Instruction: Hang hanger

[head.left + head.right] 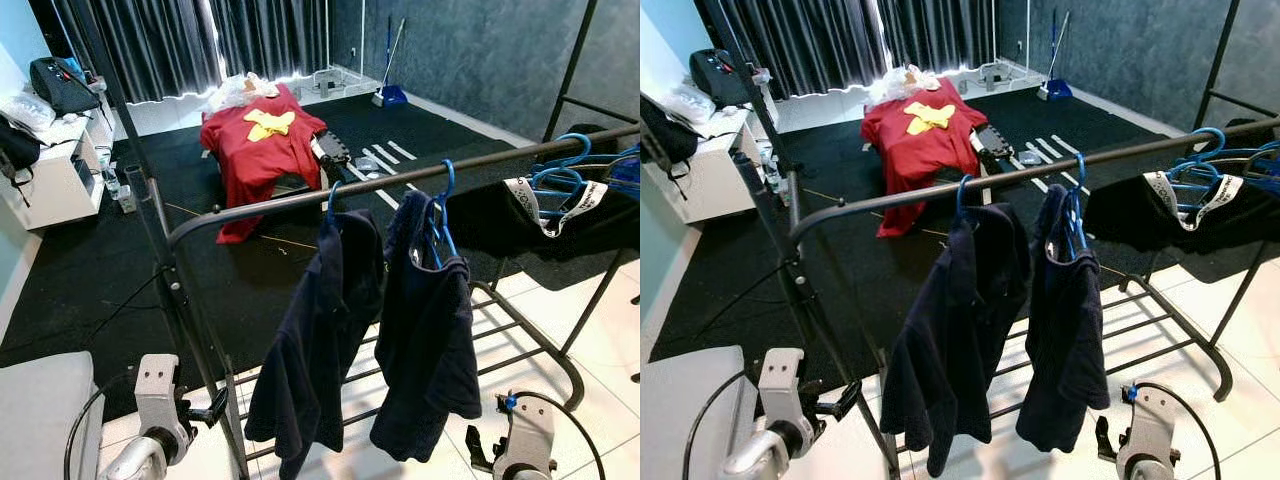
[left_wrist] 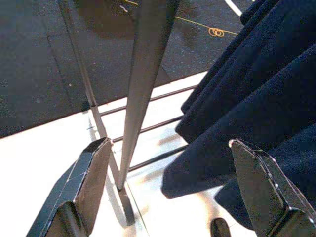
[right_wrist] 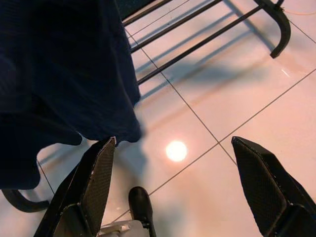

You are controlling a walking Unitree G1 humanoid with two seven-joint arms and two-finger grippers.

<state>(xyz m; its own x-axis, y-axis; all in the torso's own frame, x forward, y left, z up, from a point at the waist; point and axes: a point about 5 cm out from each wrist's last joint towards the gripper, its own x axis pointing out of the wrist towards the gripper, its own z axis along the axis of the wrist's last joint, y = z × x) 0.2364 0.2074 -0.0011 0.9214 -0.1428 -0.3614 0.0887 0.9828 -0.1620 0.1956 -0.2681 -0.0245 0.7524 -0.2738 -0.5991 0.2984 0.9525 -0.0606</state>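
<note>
Garment rack [image 1: 300, 197] with 2 navy shirts on blue hangers, both arms low.

Hanger 1 [image 1: 331, 203] shows just its hook, its frame hidden inside shirt 1 [image 1: 315, 350]; hanger 2 [image 1: 440, 215] carries shirt 2 [image 1: 428, 330] just beside it. Spare blue hangers [image 1: 570, 165] crowd the rail's right end, cut off by the frame edge, where a white strap [image 1: 555, 208] bears unreadable lettering. Left gripper [image 2: 173, 197] spread wide beside the rack post; right gripper [image 3: 173, 187] spread wide above tile, holding nothing.
</note>
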